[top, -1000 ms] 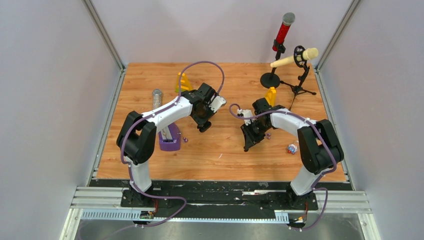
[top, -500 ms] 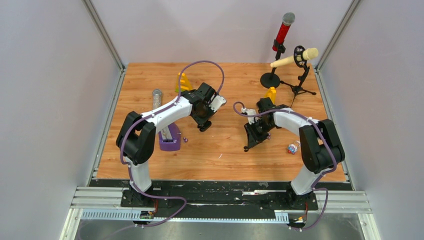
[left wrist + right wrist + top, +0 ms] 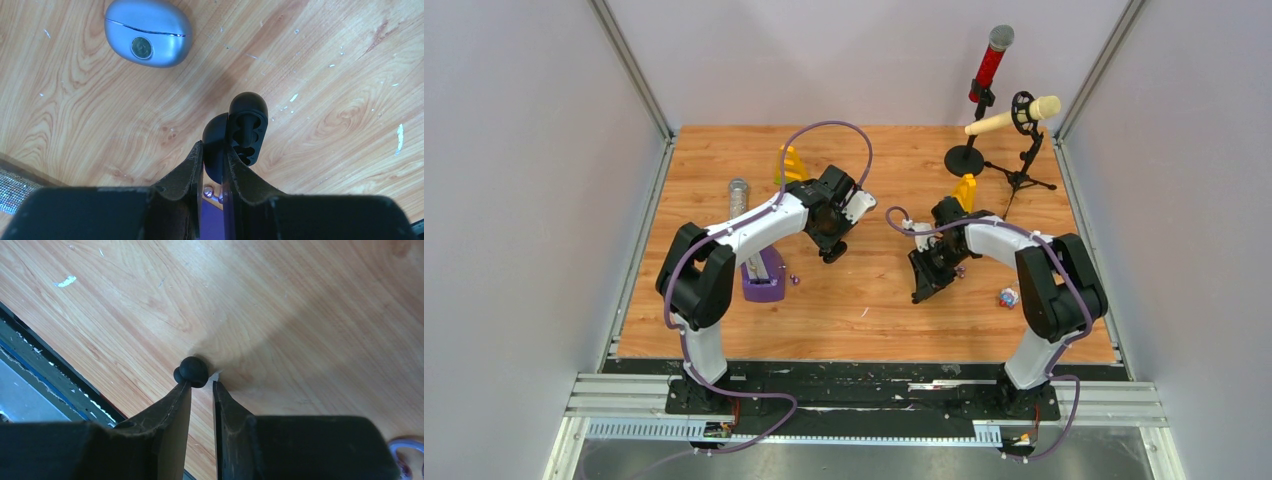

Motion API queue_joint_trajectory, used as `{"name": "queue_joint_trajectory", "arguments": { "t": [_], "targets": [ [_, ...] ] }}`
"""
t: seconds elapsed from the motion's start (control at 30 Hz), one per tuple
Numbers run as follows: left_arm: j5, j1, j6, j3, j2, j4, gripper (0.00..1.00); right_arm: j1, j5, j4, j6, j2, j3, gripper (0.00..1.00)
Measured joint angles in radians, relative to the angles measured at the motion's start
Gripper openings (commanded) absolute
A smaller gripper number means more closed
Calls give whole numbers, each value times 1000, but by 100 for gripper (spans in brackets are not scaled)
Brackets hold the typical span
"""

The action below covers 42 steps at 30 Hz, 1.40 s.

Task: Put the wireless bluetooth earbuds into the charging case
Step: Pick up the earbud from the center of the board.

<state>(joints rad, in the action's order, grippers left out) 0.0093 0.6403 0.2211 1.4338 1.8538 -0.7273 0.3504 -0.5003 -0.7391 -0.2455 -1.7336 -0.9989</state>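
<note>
Wood surface point(image 3: 874, 335): left hand point(image 3: 212, 150) clamps open charging case point(image 3: 246, 131); right hand point(image 3: 201, 385), slightly parted, touches earbud point(image 3: 192, 371), right of case.

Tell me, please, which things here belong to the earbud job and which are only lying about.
Job: black case in left gripper; black earbud at right gripper; purple earbuds.
Lying about: closed grey case, red microphone, cream microphone, purple stand, small bottle, metal tube.
</note>
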Motion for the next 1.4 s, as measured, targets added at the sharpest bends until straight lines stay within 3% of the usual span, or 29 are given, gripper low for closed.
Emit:
{"name": "queue_joint_trajectory", "arguments": {
  "t": [0.47, 0.63, 0.87, 1.17, 1.4],
  "targets": [
    [0, 0, 0, -1, -17, 7, 15, 21, -14, -11, 29, -22, -24, 29],
    [0, 0, 0, -1, -20, 7, 16, 22, -38, -13, 36, -39, -36, 25],
    [-1, 0, 0, -1, -26, 7, 16, 23, -64, -16, 39, -43, -37, 10],
    [-2, 0, -2, -1, -26, 7, 15, 28, -57, -13, 29, -3, -36, 10],
    [-33, 0, -88, 8, -25, 12, 15, 28, -31, -24, 29, 65, -94, 8]
  ]
}}
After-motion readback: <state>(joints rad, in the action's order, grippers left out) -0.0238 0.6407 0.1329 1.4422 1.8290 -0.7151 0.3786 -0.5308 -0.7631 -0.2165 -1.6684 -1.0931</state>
